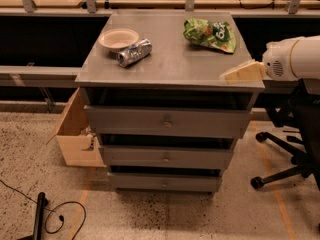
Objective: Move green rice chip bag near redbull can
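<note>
Up front, three drawers sit under the worktop. At its near right corner the gripper hovers just over the edge, pointing left, holding nothing; whether it's wide or narrow, I cannot tell. Further back, left of centre, the can lies on its side, just beside the bowl. And at the far right corner lies the bag, crumpled, well apart from the can.
</note>
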### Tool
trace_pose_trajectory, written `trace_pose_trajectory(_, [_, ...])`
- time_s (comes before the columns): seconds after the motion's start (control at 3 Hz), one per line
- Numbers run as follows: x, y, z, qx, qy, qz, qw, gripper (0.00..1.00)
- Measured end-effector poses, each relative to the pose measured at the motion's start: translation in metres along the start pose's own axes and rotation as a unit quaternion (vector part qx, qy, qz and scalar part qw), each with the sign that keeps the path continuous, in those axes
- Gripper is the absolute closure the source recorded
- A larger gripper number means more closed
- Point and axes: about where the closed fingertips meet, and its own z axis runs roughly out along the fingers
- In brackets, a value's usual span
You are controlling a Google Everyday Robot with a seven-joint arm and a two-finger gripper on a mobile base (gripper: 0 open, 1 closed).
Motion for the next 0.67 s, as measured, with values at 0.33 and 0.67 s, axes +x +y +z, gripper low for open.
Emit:
trace_pose_trajectory(0.33, [-0.006, -0.008, 0.032, 0.004, -0.031, -0.016, 0.9994, 0.00])
trace_pose_trajectory(0.67, [-0.021, -0.026, 0.065, 0.024, -0.075, -0.007, 0.9969, 0.00])
